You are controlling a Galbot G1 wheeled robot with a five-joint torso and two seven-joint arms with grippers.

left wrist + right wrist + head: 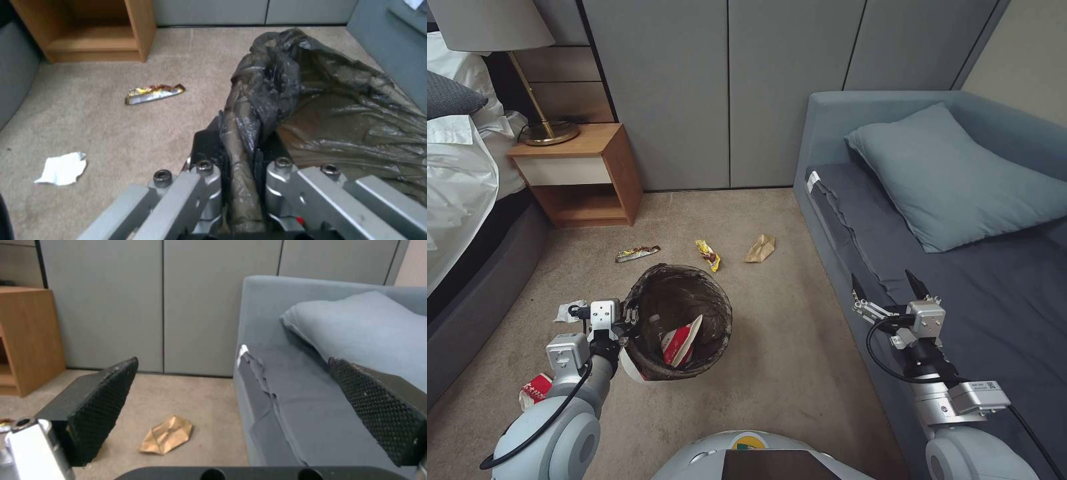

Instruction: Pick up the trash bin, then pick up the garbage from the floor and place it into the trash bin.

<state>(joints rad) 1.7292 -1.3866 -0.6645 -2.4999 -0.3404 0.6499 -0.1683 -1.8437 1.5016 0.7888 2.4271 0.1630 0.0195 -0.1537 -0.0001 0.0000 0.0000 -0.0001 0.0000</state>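
my left claw point(629, 325) grips the trash bin point(679, 320) rim; one cup point(681, 343) inside. two wrappers point(638, 253), one paper bag point(760, 248), one tissue point(569, 311) lie on the floor. my right claw point(888, 289) hangs open.

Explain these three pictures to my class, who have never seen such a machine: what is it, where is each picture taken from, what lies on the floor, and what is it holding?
It is a wheeled robot with two arms, each ending in a gripper. One picture looks down from its head; the other two come from cameras on its wrists. The left gripper is shut on the rim of the trash bin, lined with a dark bag, a red-white cup inside. The right gripper hangs open and empty over the sofa edge. On the carpet lie two snack wrappers, a brown paper bag, a white tissue and another crushed cup.
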